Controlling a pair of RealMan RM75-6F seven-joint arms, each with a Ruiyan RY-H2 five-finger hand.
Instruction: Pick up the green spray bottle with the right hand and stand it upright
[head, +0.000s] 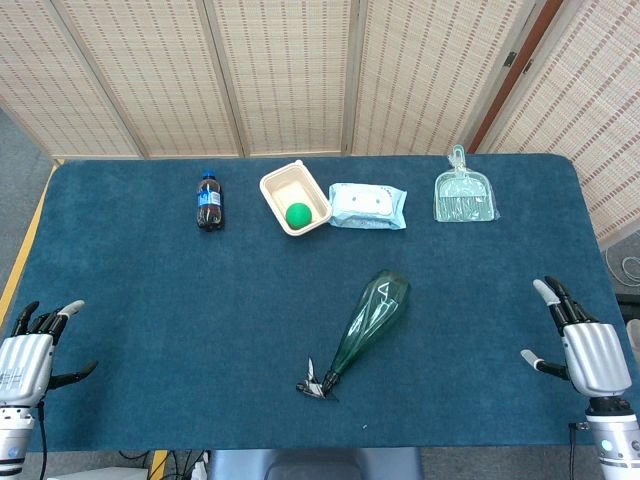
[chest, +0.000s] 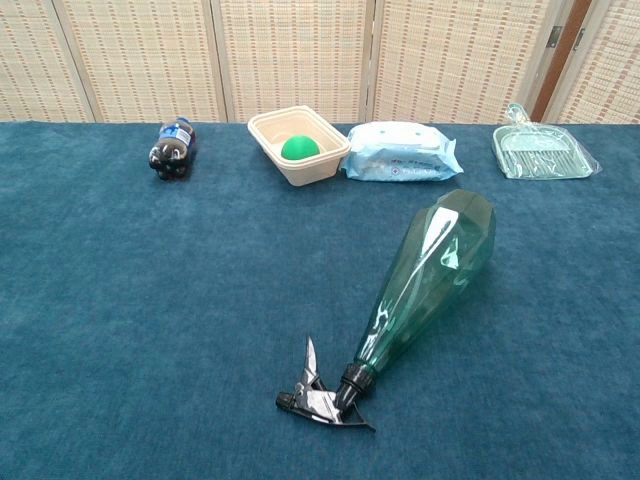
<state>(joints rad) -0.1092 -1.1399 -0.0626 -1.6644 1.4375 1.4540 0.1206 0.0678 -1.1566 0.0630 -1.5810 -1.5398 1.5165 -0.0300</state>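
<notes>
The green spray bottle (head: 368, 319) (chest: 430, 278) lies on its side on the blue table, its black trigger head (head: 318, 385) (chest: 322, 396) toward the front edge and its wide base pointing back right. My right hand (head: 583, 345) hovers at the table's right front corner, fingers spread and holding nothing, well to the right of the bottle. My left hand (head: 30, 350) sits at the left front corner, also with fingers apart and empty. Neither hand appears in the chest view.
Along the back stand a small cola bottle (head: 209, 201), a beige tray (head: 278, 186) holding a green ball (head: 298, 214), a pack of wipes (head: 367, 206) and a clear green dustpan (head: 464, 196). Woven screens close off the rear.
</notes>
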